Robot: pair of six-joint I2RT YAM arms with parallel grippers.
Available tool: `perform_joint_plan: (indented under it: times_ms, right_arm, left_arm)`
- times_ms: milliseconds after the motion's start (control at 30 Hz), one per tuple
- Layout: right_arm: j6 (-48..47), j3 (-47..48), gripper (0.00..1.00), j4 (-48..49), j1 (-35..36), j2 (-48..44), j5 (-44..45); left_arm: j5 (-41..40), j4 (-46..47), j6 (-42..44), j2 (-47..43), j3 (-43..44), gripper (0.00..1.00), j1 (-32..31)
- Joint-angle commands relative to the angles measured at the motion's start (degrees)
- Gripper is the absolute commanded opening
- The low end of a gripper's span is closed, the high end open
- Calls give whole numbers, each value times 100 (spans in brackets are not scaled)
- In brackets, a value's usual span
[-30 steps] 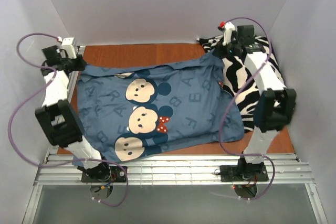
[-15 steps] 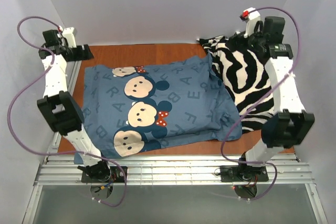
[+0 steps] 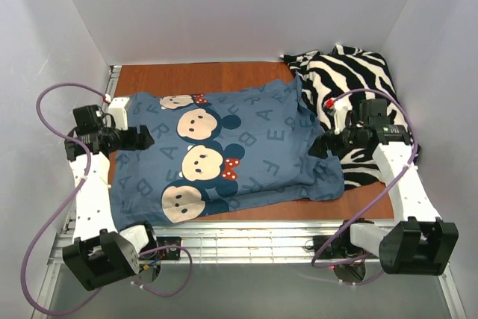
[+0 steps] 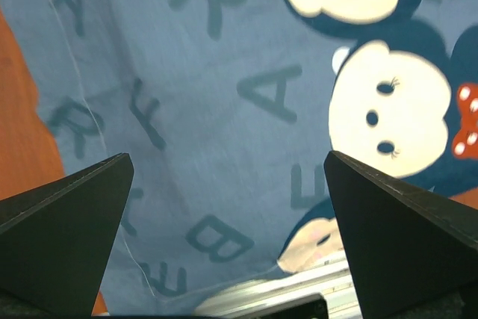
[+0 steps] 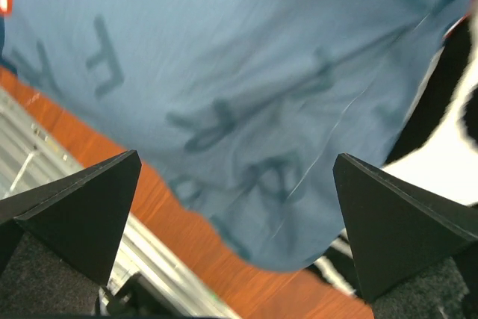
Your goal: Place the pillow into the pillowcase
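both arms have pulled back from the far corners of the table (image 3: 224,76) since a second ago, and the case (image 3: 231,155), which was lifted along its far edge back then, now lies flat on its own. both sets of jaws were pinched together then too; now they're spread wide with nothing in them.

left gripper (image 3: 140,138) hangs over the case's left edge, pointing right across it. from the left wrist the left gripper (image 4: 228,158) has printed letters and the mouse faces under it, and a strip of bare table past the fabric's edge.

right gripper (image 3: 317,146) is at the case's right edge, pointing left. from the right wrist the right gripper (image 5: 237,156) has the case's near right corner under it, with the table beyond.

case sits mid-table, a bit toward the left edge, faces up, looking flat and empty. can see the pillow itself, it's outside the case.

zebra pillow (image 3: 351,80) is in the far right corner, touching the case's right edge.
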Motion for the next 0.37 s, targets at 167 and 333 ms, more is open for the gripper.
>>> perform_joint_plan:
  times_ms: [167,333]
  right_arm:
    - [-75,-591,99,-125,-20,-776,-16]
    - [13,-626,99,-81,-12,-812,-7]
  left_arm:
    - [-176,-128,320,-445,-416,98,15]
    - [-177,-31,355,-383,-390,98,15]
